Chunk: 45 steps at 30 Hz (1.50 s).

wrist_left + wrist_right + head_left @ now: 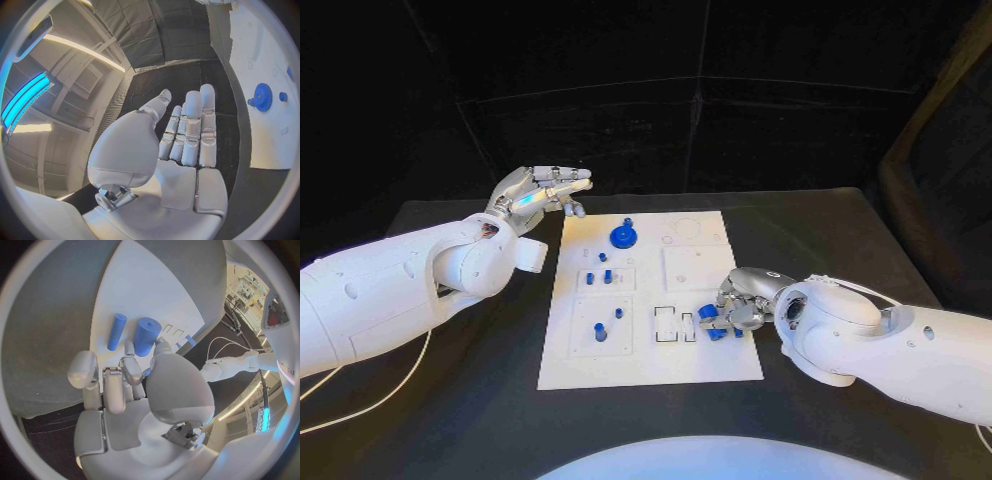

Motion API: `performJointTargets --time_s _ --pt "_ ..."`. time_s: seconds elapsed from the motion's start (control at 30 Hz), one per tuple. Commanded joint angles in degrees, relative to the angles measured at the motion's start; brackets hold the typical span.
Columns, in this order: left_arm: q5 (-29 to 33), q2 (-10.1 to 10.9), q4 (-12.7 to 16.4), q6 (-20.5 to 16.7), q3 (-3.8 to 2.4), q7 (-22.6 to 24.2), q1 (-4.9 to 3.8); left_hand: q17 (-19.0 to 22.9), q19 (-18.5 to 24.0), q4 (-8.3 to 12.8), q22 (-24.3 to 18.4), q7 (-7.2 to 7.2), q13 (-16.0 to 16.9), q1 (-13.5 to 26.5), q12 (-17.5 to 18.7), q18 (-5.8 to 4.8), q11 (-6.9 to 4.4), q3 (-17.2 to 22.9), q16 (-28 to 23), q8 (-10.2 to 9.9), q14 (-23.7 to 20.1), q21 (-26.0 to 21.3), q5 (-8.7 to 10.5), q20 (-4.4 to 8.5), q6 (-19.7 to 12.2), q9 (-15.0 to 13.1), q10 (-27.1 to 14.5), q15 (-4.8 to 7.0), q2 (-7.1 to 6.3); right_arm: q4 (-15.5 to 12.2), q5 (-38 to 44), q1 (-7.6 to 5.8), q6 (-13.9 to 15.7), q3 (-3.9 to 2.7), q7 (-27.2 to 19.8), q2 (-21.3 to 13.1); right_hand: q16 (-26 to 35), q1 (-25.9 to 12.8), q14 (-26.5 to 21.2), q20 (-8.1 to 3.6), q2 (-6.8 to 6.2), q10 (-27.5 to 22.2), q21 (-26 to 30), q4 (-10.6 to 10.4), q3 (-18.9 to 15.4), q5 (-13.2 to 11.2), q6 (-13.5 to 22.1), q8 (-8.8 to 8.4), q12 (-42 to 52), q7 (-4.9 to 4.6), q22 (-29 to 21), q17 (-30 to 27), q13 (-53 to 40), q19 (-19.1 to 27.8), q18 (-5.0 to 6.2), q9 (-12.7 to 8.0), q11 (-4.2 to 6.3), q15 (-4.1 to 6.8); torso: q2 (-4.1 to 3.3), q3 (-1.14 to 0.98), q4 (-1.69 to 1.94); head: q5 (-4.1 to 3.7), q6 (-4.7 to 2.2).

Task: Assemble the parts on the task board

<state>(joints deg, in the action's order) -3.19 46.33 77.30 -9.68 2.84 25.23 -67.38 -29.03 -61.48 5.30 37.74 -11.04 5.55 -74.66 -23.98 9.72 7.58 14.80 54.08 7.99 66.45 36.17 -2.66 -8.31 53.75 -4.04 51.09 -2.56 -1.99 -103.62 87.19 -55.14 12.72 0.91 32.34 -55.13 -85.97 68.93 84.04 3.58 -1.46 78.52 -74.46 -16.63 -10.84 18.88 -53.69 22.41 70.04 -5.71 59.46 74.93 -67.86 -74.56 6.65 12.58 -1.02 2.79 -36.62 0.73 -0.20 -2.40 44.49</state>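
One white task board (653, 360) lies flat in the middle of the black table (444, 400), a smooth matt plate marked with several outlined rectangular pockets. On it I count one toothed blue gear (626, 236) near the board's far edge, with a small round hub standing up from it. A handful of short blue pegs (599, 277) stand or lie toward the left edge, too small to count surely.

At the board's right edge the right hand (740, 300) is held well above the plate. In its wrist view two plain blue cylinders stand upright side by side on the white surface, a thin cylinder (116, 331) and a thick cylinder (146, 336). One fingertip touches the thick one's near side, and the other fingers curl loosely; whether it actually grips the piece I cannot tell.

The left hand (542, 192) hangs above the table just off the board's far-left corner. Its silver fingers (190, 125) are straight, close together, and hold nothing.
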Motion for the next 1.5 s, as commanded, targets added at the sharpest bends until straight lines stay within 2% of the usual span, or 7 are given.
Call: performJointTargets --time_s 0.03,0.23,0.37,0.67,0.83,1.03,1.5 --pt "0.2 0.0 0.1 0.8 -0.05 -0.1 -0.08 0.1 -0.4 -0.1 -0.1 -0.26 -0.1 0.3 -0.3 0.75 -0.05 -0.3 -0.2 0.3 -0.4 -0.2 -0.09 -0.13 0.0 0.1 -0.2 -0.1 0.51 0.6 1.7 0.38 -2.4 0.18 0.8 0.3 -0.2 0.8 4.2 -0.04 0.58 0.0 -0.1 0.1 -0.2 1.2 0.6 0.64 -0.1 0.03 -0.1 5.9 -0.2 -0.2 -0.78 0.1 -0.11 -0.02 0.07 0.04 -0.01 0.08 0.0" --pt "0.2 0.1 0.2 1.0 -0.04 -0.2 -0.08 0.1 -0.5 -0.1 -0.1 -0.27 -0.1 0.2 -0.3 0.75 -0.05 -0.3 -0.2 0.3 -0.4 -0.2 -0.09 -0.13 0.0 0.1 -0.2 -0.09 0.59 0.9 2.4 0.56 -3.0 0.18 1.2 0.8 -0.3 2.9 4.2 -0.11 1.99 -0.1 0.0 0.3 0.1 5.2 0.8 2.14 -0.1 0.21 -0.1 6.1 -0.7 -0.1 -0.75 1.0 0.04 0.09 0.03 -0.01 -0.02 0.21 0.1" --pt "0.2 0.2 0.2 1.2 -0.04 -0.3 -0.08 0.1 -0.5 -0.1 -0.1 -0.27 -0.1 0.2 -0.3 0.75 -0.05 -0.3 -0.2 0.3 -0.4 -0.2 -0.09 -0.12 0.0 0.1 -0.2 -0.09 0.61 0.5 2.7 0.61 -1.3 0.17 1.2 0.7 -0.3 4.3 4.2 -0.24 2.96 0.2 0.1 0.4 0.5 7.4 0.3 3.27 0.1 0.52 -0.2 6.3 -1.2 -0.1 -0.72 1.8 0.31 0.3 0.07 -0.07 -0.07 0.36 0.11" --pt "0.2 0.2 0.1 1.4 -0.02 -0.4 -0.05 0.1 -0.5 -0.1 -0.1 -0.27 -0.1 0.2 -0.3 0.75 -0.05 -0.3 -0.2 0.3 -0.4 -0.2 -0.09 -0.12 0.0 0.1 -0.2 -0.09 0.61 -3.7 1.2 0.6 10.8 0.11 0.1 -1.7 -0.8 6.3 4.5 -0.84 2.6 1.6 -0.6 0.3 0.2 14.5 -0.3 5.17 1.6 1.36 1.0 7.5 -3.3 -0.8 -0.94 3.5 1.1 0.97 0.16 0.05 0.03 0.25 -0.04" --pt "0.2 0.0 0.2 1.6 0.0 -0.3 -0.02 0.2 -0.5 0.1 -0.2 -0.24 -0.1 -0.1 -0.3 0.76 -0.05 -0.2 -0.2 0.4 -0.4 -0.3 -0.1 -0.11 0.0 0.1 -0.3 -0.09 0.73 -5.6 -2.0 0.57 14.1 0.07 -0.4 -2.2 -1.1 7.0 4.6 -0.99 2.37 1.8 -0.7 0.3 0.3 16.3 -0.2 5.34 1.7 1.42 1.3 8.1 -3.6 -1.0 -1.0 3.8 1.2 1.08 0.05 0.03 0.11 0.42 -0.12" --pt "0.2 0.0 0.3 1.7 0.02 -0.3 0.0 0.2 -0.5 0.1 -0.2 -0.24 -0.2 -0.2 -0.3 0.76 -0.06 -0.2 -0.2 0.4 -0.5 -0.3 -0.1 -0.11 0.0 0.1 -0.3 -0.08 0.77 -6.1 -5.3 0.56 13.9 0.06 -0.5 -1.3 -1.4 6.0 4.7 -0.99 2.41 1.8 -0.8 -0.1 -0.1 16.3 0.0 5.37 1.4 1.33 1.5 8.8 -3.5 -1.1 -1.05 4.0 1.12 1.02 -0.02 0.04 0.0 1.34 -0.18" --pt "0.2 0.1 0.6 1.8 0.04 -0.5 0.0 0.3 -0.5 0.2 -0.2 -0.24 -0.2 -0.3 -0.4 0.76 -0.06 -0.2 -0.2 0.4 -0.5 -0.4 -0.1 -0.1 0.0 0.1 -0.3 -0.07 0.82 -3.3 -8.5 0.54 7.9 0.05 2.0 4.5 -1.4 2.7 4.7 -1.07 3.99 1.8 -0.8 -0.1 -1.1 14.1 -1.0 5.88 0.5 1.73 1.5 8.8 -3.1 -1.1 -1.03 5.0 1.37 1.17 0.0 0.09 0.08 1.77 0.37"
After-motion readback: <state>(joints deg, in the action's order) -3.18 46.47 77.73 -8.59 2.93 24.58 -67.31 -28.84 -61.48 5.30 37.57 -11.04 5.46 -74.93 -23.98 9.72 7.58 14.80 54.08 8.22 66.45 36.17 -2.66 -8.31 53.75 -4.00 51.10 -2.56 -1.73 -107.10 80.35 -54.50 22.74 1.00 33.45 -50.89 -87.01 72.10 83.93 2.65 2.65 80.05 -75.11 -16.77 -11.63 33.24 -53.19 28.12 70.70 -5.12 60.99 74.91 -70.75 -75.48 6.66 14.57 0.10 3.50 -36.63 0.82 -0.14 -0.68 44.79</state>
